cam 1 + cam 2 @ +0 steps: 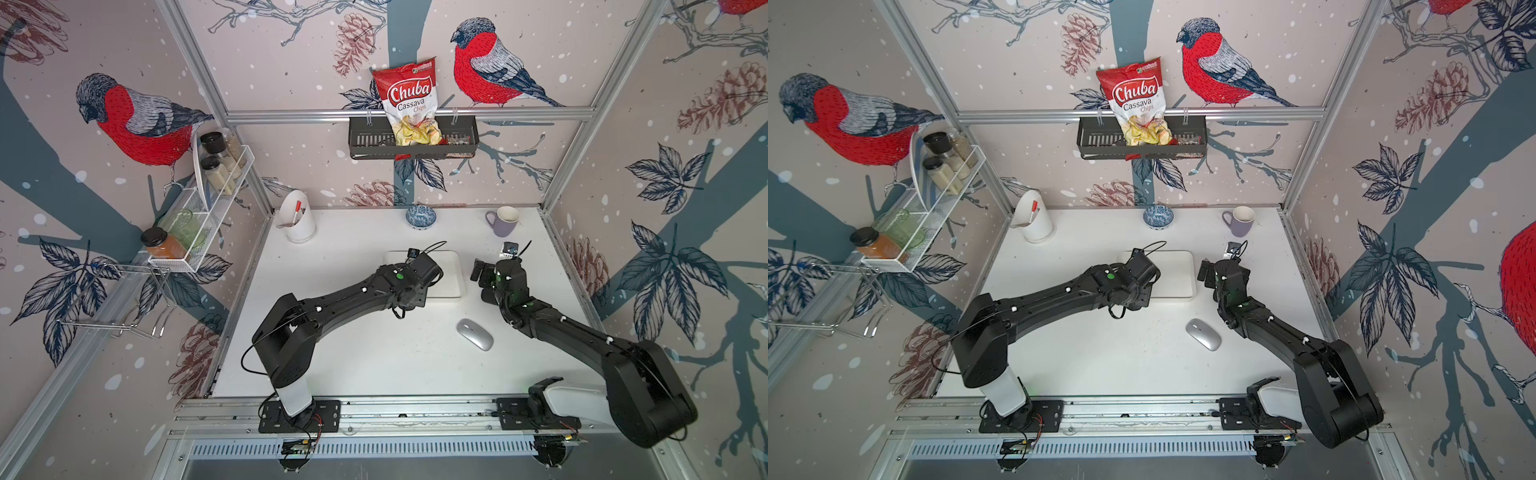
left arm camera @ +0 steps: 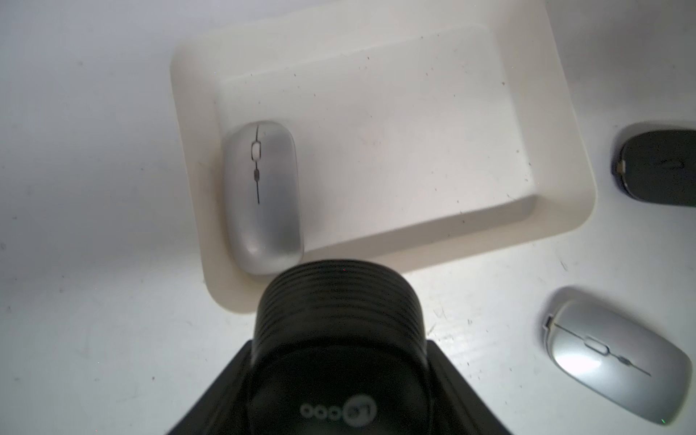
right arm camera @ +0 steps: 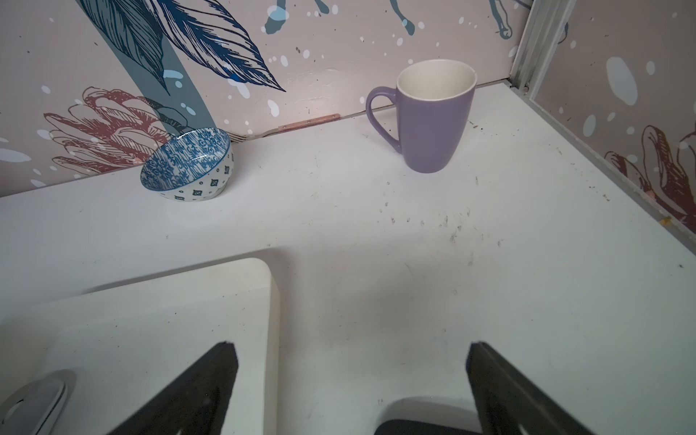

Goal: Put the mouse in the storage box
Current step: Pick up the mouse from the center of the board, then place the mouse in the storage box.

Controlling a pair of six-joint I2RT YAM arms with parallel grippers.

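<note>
Silver mouse (image 2: pixel 261 196): in storage box (image 2: pixel 557 124), ungrasped; left fingers apart around a black object. Right fingers (image 3: pixel 211 380) spread above black mouse (image 3: pixel 425 427).

One mouse (image 2: pixel 261 196) lies in the storage box (image 2: pixel 565 158); two other mice (image 2: pixel 617 361) (image 2: pixel 659 165) lie on the table (image 2: pixel 94 301) beside it

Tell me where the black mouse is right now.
The black mouse lies on the table just outside the storage box, under the open right end effector; the top views hide it behind the right arm.
</note>
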